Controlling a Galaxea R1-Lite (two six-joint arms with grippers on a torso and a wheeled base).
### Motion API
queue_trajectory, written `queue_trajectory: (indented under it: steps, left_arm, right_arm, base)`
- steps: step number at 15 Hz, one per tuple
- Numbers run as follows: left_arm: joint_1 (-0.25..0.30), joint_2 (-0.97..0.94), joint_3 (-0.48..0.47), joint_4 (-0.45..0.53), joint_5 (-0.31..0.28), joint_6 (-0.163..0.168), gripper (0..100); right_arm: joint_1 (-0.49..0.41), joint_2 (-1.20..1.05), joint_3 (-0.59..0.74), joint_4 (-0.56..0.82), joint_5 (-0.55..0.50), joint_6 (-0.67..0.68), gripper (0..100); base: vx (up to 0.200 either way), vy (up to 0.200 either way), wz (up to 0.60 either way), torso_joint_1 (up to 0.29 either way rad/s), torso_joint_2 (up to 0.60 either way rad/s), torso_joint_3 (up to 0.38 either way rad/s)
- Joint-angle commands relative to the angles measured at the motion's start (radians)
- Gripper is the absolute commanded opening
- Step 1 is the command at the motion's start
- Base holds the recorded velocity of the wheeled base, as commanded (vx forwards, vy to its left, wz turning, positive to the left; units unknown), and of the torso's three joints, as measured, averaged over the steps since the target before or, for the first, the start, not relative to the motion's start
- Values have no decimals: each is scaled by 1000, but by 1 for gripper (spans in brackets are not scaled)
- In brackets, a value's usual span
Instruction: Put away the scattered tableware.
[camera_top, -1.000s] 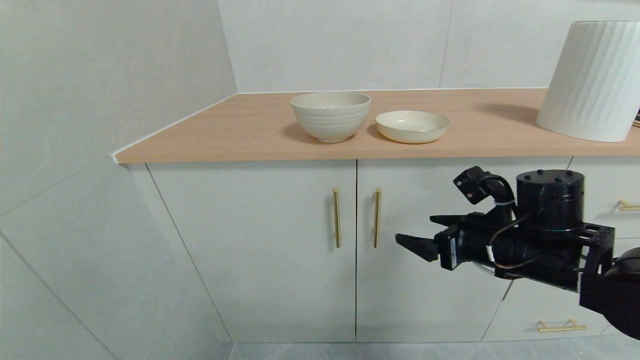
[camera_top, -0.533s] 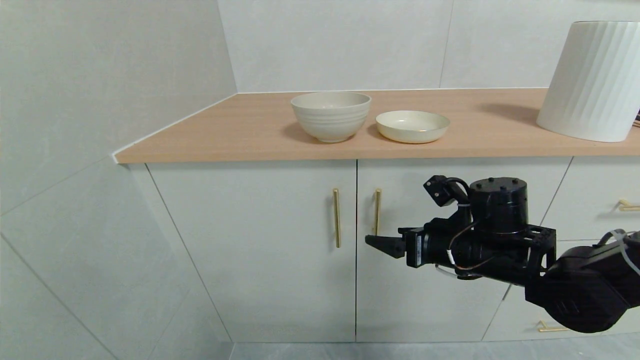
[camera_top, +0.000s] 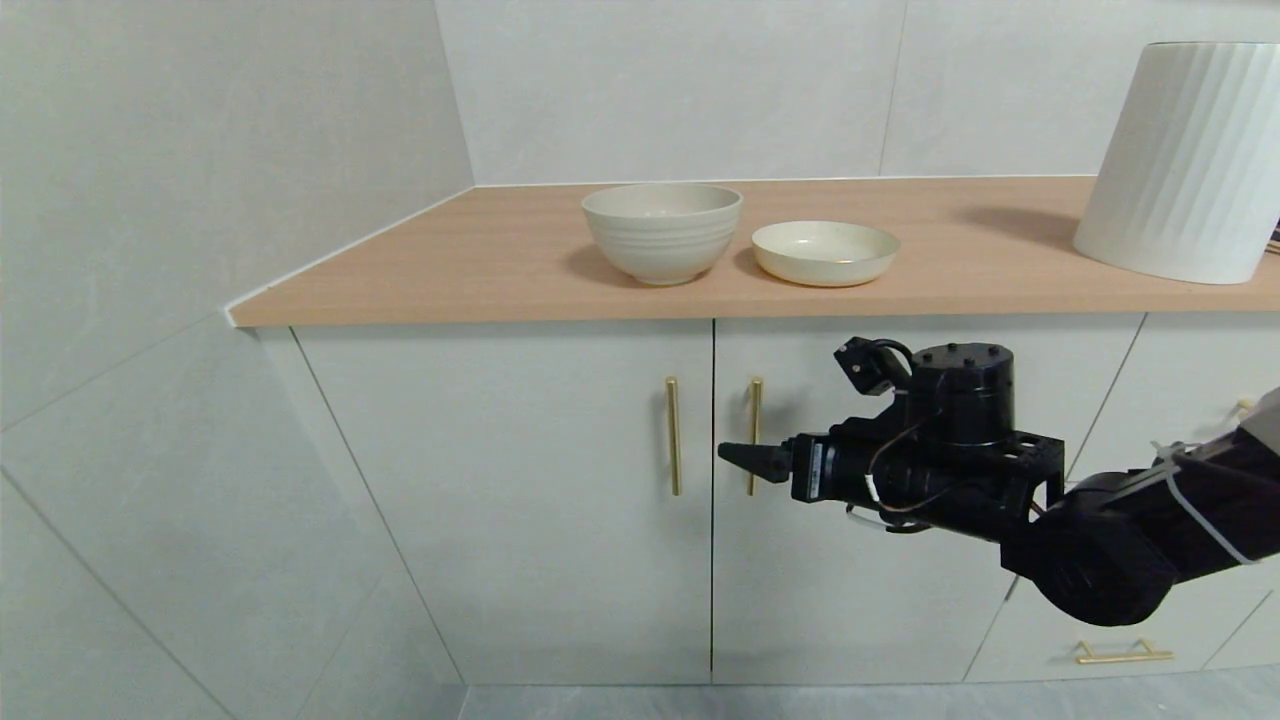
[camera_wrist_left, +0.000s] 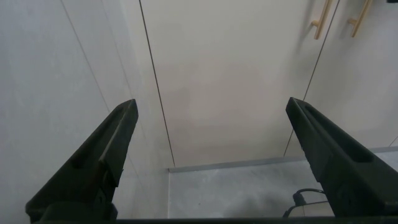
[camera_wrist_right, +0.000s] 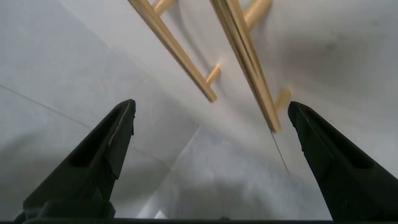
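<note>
While the bowl (camera_top: 662, 232) and dish (camera_top: 825, 252) sit on the counter (camera_top: 450, 270), nothing yet stowed, you see the right gripper (camera_top: 745, 460), jaws spread and empty, near the handle (camera_top: 755, 410) of the shut cupboard door (camera_top: 850, 580).

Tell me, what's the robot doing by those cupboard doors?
The robot's right gripper is open and right up at the gold handle of the right door, but it isn't holding it yet. Both doors are shut. The bowl and the plate sit side by side on the counter, untouched. The left gripper is open too, low down, facing the cupboard.
</note>
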Motion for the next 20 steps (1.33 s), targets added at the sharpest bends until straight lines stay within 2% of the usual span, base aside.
queue_trajectory:
  steps: [1,4,14,20]
  left_arm:
    - [0,0,0,0,0,0,100]
    - [0,0,0,0,-1,0,100]
    - [0,0,0,0,0,0,100]
    - [0,0,0,0,0,0,100]
  right_arm:
    - [5,48,-6,-33,-1,0,100]
    - [5,118,-40,-112,-1,-3,100]
    - [42,166,-57,-148,-2,0,100]
    - [48,145,-19,-162,-1,14,100]
  base:
    - [0,0,0,0,0,0]
    - [0,0,0,0,0,0]
    - [0,0,0,0,0,0]
    - [0,0,0,0,0,0]
